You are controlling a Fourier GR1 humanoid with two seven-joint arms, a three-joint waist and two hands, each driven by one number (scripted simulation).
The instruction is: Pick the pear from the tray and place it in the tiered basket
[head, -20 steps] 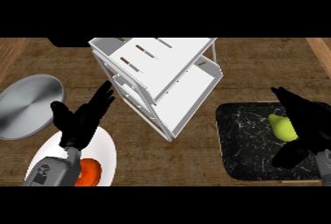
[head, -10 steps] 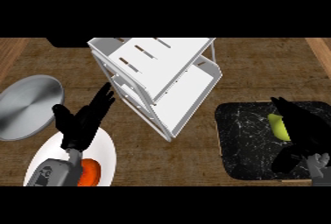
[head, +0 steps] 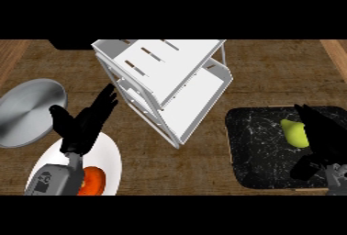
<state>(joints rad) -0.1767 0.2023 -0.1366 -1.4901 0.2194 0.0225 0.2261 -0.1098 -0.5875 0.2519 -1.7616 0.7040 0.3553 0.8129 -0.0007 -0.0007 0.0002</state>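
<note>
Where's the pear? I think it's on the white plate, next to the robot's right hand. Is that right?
Not quite. The pear is next to the right hand, but it lies on the black tray, not on the white plate. The head view shows it.

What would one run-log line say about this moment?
stage: pear not yet grasped | right robot hand: open, beside pear over tray | left robot hand: open, above plate | tiered basket: no pear
</note>
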